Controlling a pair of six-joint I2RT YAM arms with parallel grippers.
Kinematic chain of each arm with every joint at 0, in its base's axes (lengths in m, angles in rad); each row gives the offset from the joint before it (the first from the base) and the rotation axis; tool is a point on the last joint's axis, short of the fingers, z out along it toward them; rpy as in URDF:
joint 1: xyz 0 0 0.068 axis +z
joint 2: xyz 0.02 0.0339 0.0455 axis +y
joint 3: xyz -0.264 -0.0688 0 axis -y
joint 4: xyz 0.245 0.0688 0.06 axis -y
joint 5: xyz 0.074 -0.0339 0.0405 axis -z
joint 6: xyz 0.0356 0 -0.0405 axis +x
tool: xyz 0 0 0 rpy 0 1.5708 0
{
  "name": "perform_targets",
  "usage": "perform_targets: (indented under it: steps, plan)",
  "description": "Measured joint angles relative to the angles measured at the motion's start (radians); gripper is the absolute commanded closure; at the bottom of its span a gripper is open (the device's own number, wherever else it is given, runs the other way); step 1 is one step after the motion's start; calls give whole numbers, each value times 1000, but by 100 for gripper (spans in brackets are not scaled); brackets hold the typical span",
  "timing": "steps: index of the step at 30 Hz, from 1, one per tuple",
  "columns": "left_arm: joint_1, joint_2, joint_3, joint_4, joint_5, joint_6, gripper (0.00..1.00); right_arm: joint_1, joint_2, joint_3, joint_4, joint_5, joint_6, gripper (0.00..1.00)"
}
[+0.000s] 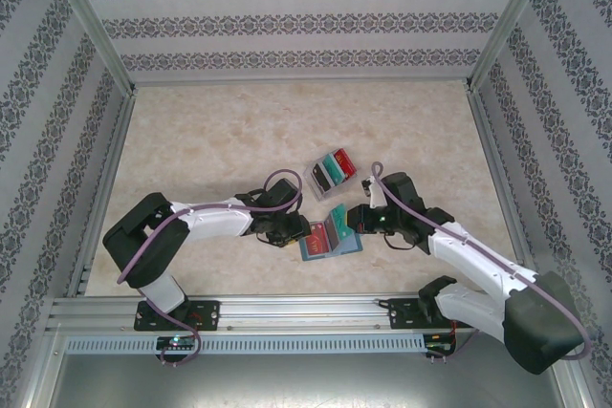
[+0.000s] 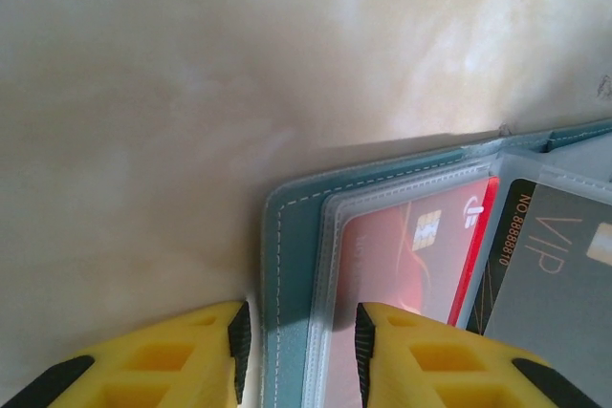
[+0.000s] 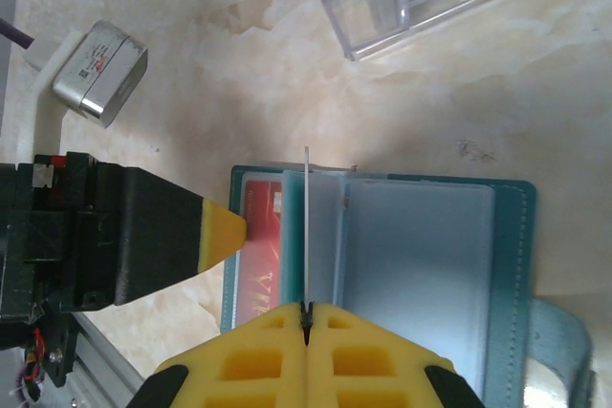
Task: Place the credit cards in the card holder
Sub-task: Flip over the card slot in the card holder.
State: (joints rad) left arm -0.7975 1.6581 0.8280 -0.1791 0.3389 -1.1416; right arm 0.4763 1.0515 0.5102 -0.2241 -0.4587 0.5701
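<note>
So the card holder point(image 1: 330, 240) is lying open on the table point(image 1: 229, 131), roughly middle and toward the near side, with its clear sleeves fanned out. The clear tray point(image 1: 309, 172) sits just past it on the far side, apart from it, and there are cards point(image 1: 333, 167) standing inside, teal and red ones as far as I can make out.

What's in the holder: the left wrist cam shows a red card point(image 2: 402, 255) tucked in the leftmost sleeve, right behind the teal cover point(image 2: 287, 265). Next to it on the right is a dark card point(image 2: 559, 284) marked VIP, looking grey where the clear sleeve covers it, with its black strip showing at the left. I can't tell exactly which sleeve that one is in.

The left gripper point(image 2: 298, 351) is at the holder's left edge with its claw part open. It's a fairly narrow gap, one finger over the red card's sleeve and the other just outside the cover. It isn't gripping anything.

The right gripper point(image 3: 306, 317) is pinched tight on a thin sheet point(image 3: 306, 226) held upright over the middle of the holder point(image 3: 521, 265). It's seen edge-on, so I can't say if it's a card or a sleeve leaf. The snap tab point(image 3: 564, 332) sticks out from the holder's edge away from the red card.
</note>
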Motion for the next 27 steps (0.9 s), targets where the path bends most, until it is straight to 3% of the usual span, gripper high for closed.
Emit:
perform_targets:
  steps: [27]
  plan:
    - [-2,-48,-16,5,-57,9,63,31,95,3,55,-26,30,100]
